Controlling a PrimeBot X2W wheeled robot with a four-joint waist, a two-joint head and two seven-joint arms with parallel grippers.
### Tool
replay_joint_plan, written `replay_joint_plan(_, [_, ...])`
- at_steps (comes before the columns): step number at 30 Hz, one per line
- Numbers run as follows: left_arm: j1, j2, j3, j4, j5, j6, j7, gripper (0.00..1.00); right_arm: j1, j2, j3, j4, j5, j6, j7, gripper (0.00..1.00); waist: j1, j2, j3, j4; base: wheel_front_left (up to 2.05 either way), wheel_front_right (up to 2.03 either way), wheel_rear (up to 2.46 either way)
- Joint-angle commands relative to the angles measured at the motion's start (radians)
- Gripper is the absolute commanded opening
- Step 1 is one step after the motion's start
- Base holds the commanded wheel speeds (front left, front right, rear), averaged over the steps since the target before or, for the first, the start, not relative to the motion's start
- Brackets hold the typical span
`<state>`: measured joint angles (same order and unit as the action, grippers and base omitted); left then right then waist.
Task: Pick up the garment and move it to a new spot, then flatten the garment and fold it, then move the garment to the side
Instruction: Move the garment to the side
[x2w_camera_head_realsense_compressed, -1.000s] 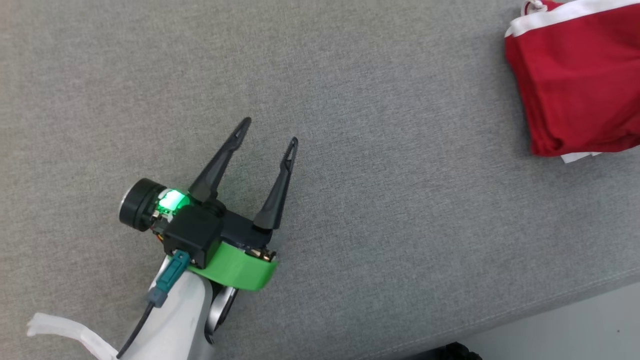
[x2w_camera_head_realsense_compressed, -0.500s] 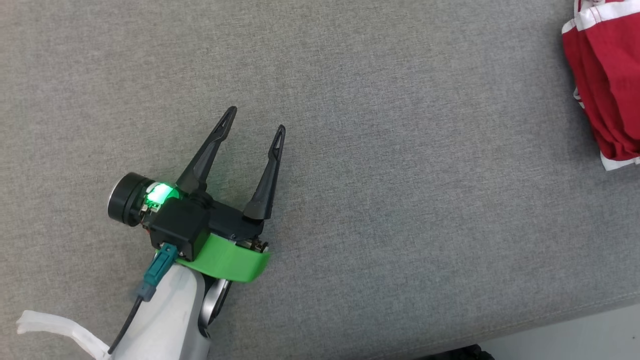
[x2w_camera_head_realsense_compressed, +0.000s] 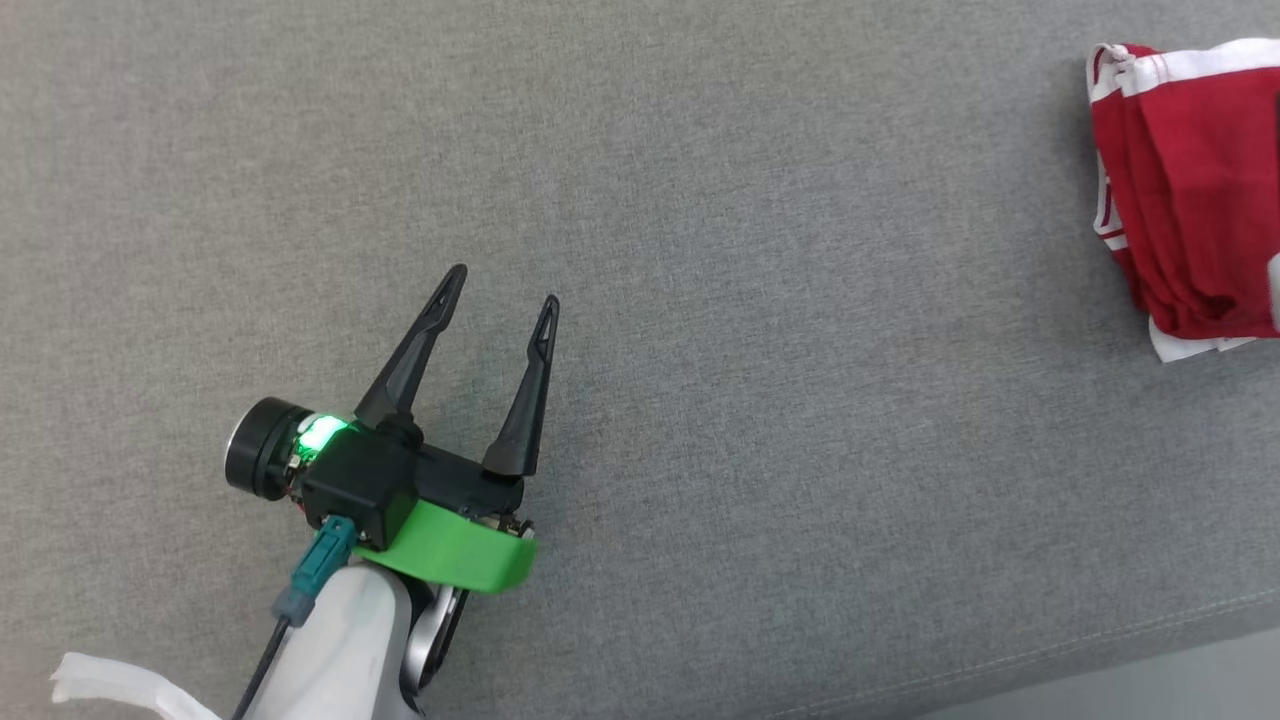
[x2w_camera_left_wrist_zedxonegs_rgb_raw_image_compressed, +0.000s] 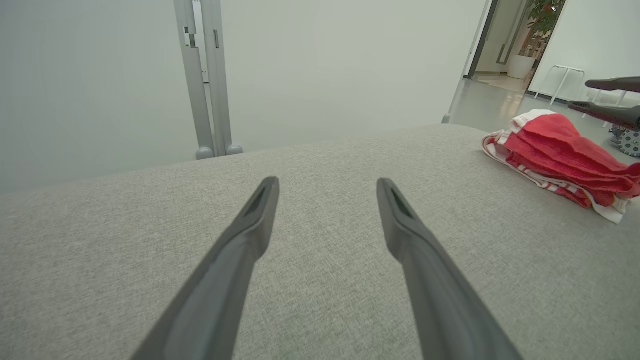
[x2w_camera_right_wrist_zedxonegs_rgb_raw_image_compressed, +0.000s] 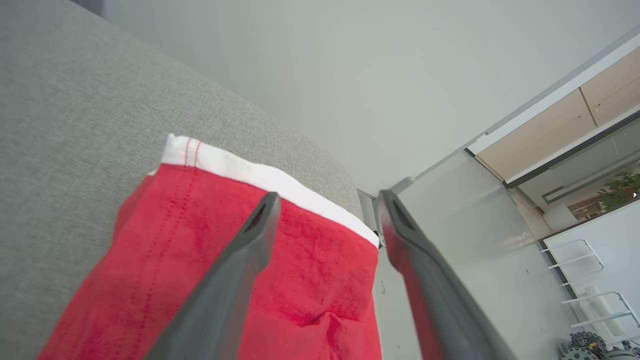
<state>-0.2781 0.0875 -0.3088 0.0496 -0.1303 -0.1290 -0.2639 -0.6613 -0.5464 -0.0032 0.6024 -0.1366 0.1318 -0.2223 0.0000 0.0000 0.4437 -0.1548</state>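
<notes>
Your left gripper (x2w_camera_head_realsense_compressed: 500, 285) is hovering, fingers spread wide; your right gripper (x2w_camera_right_wrist_zedxonegs_rgb_raw_image_compressed: 327, 196) is likewise holding its fingers apart, empty.

Bright, even light; soft shadows

One red garment (x2w_camera_head_realsense_compressed: 1190, 190), two end effectors (x2w_camera_head_realsense_compressed: 501, 285) (x2w_camera_right_wrist_zedxonegs_rgb_raw_image_compressed: 327, 196), one grey cushion (x2w_camera_head_realsense_compressed: 760, 330)

Garment (x2w_camera_head_realsense_compressed: 1190, 190): red, white band along the hem, thin white stripes at the folded edges.
Surface (x2w_camera_head_realsense_compressed: 760, 300): mid-grey, fine heathered weave.
Left gripper (x2w_camera_head_realsense_compressed: 503, 285): black fingers and body, bright green collar (x2w_camera_head_realsense_compressed: 455, 550), green-lit indicator (x2w_camera_head_realsense_compressed: 320, 432), teal connector (x2w_camera_head_realsense_compressed: 318, 570).
Forearm (x2w_camera_head_realsense_compressed: 340, 650): white.
</notes>
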Motion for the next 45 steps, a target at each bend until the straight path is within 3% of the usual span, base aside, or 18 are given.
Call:
replay_joint_plan(1, [0.018,-0.002,0.009,0.0,-0.008,-0.002,0.0,1.0,0.004,0.026,0.01,-0.024,0.021,-0.002,-0.011,1.0,0.0,0.0,-0.084,-0.007,0.0,0.0,0.0])
replay_joint_plan(13, [0.11,-0.034,0.078,-0.025,-0.026,0.004,0.0,1.0,0.21,0.252,0.069,-0.304,0.225,-0.002,-0.04,1.0,0.0,0.0,-0.258,0.063,0.0,0.0,0.0])
replay_joint_plan(19, [0.147,-0.036,0.098,-0.038,-0.059,0.028,0.0,1.0,0.347,0.347,0.109,-0.415,0.238,-0.002,-0.043,1.0,0.0,0.0,-0.297,0.098,0.0,0.0,0.0])
replay_joint_plan(25, [0.173,-0.036,0.109,-0.058,-0.063,0.046,0.0,1.0,0.446,0.431,0.064,-0.507,0.231,-0.002,-0.043,1.0,0.0,0.0,-0.314,0.131,0.0,0.0,0.0])
replay_joint_plan(33, [0.222,-0.036,0.109,-0.036,-0.077,0.051,0.0,1.0,0.538,0.487,0.026,-0.562,0.222,-0.002,-0.042,1.0,0.0,0.0,-0.336,0.143,0.0,0.0,0.0])
replay_joint_plan(45, [0.232,-0.037,0.114,-0.019,-0.071,0.112,0.0,1.0,0.59,0.495,0.04,-0.57,0.287,-0.002,-0.042,1.0,0.0,0.0,-0.342,0.144,0.0,0.0,0.0])
